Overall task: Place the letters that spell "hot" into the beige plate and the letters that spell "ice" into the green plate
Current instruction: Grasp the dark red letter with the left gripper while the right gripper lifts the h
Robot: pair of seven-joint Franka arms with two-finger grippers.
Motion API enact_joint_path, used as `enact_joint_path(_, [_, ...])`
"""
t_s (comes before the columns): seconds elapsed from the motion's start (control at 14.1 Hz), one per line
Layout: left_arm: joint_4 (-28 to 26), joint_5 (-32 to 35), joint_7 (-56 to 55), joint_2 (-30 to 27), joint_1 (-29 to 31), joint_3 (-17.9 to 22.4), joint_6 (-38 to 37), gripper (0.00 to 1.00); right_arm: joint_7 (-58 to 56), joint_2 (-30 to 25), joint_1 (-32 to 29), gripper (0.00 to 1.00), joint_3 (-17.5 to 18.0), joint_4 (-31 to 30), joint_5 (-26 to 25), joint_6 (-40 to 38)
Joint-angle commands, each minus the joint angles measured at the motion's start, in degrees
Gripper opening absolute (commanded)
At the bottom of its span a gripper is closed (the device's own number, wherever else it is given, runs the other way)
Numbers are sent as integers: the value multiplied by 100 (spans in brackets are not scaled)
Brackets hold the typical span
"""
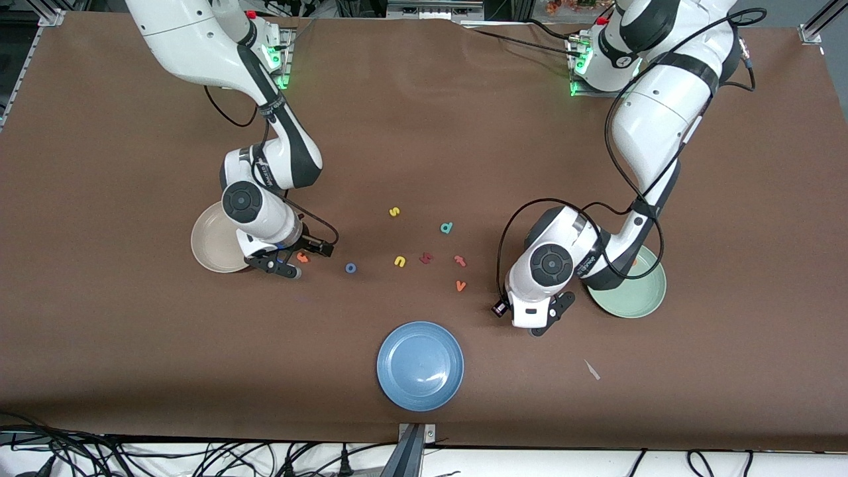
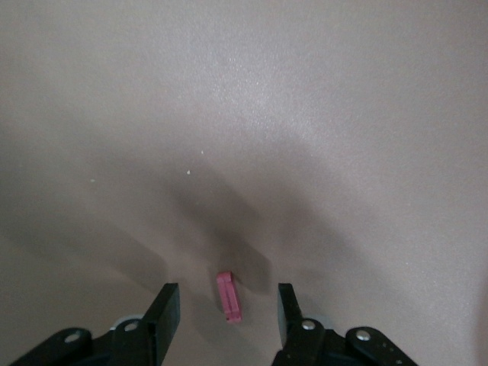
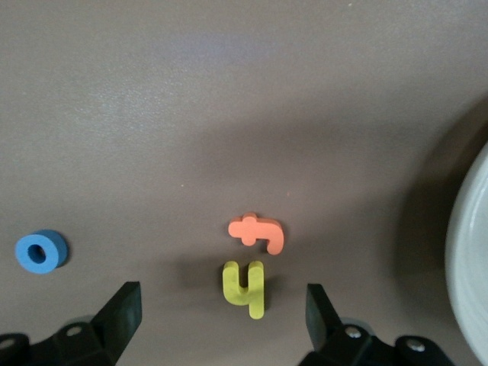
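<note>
i see my right gripper (image 3: pixel 225 309) spread wide just above the tabletop (image 1: pixel 424 132), over the yellow h (image 3: pixel 245 289) and orange t (image 3: pixel 258 232), beside the beige plate (image 1: pixel 211 248). the blue o (image 1: pixel 350 267) lies nearby. my left gripper (image 2: pixel 227 309), jaws parted, straddles the red i (image 2: pixel 229 296) near the green plate (image 1: pixel 636 295).

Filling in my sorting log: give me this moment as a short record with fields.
right gripper: open, low beside the beige plate, fingers either side of the yellow h
orange t: on the table, close beside the h
blue o: on the table, apart from both
left gripper: open, low by the green plate, dark red i between its fingers, untouched
green plate: holds one small orange piece
</note>
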Motion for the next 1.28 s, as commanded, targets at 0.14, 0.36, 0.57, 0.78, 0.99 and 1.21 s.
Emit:
enact_joint_path(0.14, [95, -73, -94, 157, -107, 85, -21, 48, 56, -61, 0, 93, 8, -311, 61, 228])
enact_joint_path(0.36, [104, -46, -103, 167, -98, 85, -21, 0, 56, -87, 0, 92, 8, -531, 61, 528])
enact_joint_path(0.57, [121, -81, -94, 131, -64, 85, -30, 0, 56, -87, 0, 82, 8, -523, 61, 528])
enact_joint_path(0.78, [174, -3, -24, -26, -2, 85, -213, 0, 56, -87, 0, 64, 16, -505, 61, 528])
enact_joint_path(0.99, [174, 33, 580, -316, 130, 85, -959, 0, 56, -78, 0, 35, 16, -488, 61, 554])
enact_joint_path(1.21, [95, 33, 1669, -562, 376, 94, -1758, 0, 74, -52, 0, 20, 34, -496, 69, 677])
